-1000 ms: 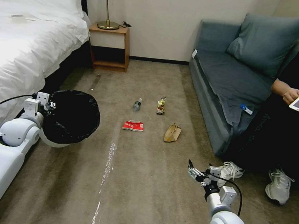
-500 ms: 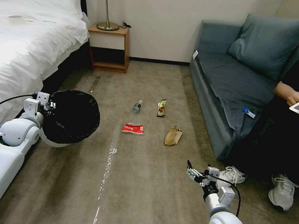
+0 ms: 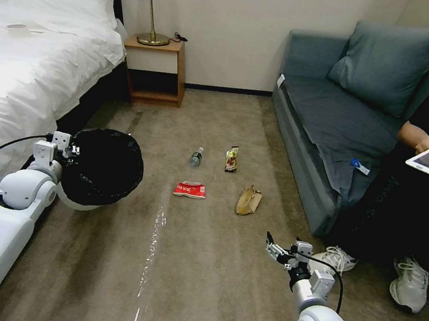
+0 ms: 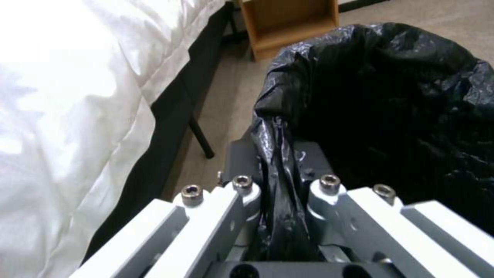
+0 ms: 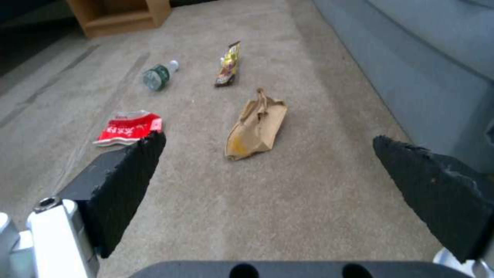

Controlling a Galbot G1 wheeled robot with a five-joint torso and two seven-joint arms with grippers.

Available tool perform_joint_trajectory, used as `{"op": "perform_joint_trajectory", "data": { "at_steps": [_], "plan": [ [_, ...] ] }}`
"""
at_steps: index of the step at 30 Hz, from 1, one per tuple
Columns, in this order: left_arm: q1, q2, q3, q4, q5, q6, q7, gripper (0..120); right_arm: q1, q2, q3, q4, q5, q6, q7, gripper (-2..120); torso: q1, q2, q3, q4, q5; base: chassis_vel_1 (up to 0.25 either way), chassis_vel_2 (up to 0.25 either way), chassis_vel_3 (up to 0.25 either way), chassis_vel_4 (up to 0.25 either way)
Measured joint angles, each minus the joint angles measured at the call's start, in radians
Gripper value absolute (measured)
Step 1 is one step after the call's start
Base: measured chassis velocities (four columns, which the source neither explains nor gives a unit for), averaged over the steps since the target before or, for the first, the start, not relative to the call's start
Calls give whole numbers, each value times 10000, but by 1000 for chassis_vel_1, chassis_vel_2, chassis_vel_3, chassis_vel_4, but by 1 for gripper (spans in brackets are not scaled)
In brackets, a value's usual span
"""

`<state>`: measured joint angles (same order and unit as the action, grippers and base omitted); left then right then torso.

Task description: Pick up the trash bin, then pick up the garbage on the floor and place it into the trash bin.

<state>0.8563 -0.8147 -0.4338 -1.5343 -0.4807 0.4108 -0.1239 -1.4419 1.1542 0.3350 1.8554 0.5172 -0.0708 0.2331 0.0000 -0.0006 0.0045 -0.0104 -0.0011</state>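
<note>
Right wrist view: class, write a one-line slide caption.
Open right gripper faces a tan paper bag, red wrapper, bottle and snack packet on carpet.

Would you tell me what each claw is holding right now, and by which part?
The left claw grips the trash bin by its bag-lined rim, on the side nearest the arm. The right claw is open and holds nothing.

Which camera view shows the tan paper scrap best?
The right wrist view: the paper scrap lies large on the carpet, framed by the open right tool. The head view shows it small, beyond that tool. The left wrist view looks at the bin.
</note>
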Motion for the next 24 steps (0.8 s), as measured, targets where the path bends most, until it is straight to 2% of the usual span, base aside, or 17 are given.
{"op": "perform_joint_trajectory", "data": {
  "at_steps": [24],
  "plan": [
    [174, 14, -90, -146, -28, -66, -3, 6, -286, 149, 40, 7, -227, 115, -22, 100, 0, 0, 0, -3, 0, -78, 76, 81, -80]
  ]
}}
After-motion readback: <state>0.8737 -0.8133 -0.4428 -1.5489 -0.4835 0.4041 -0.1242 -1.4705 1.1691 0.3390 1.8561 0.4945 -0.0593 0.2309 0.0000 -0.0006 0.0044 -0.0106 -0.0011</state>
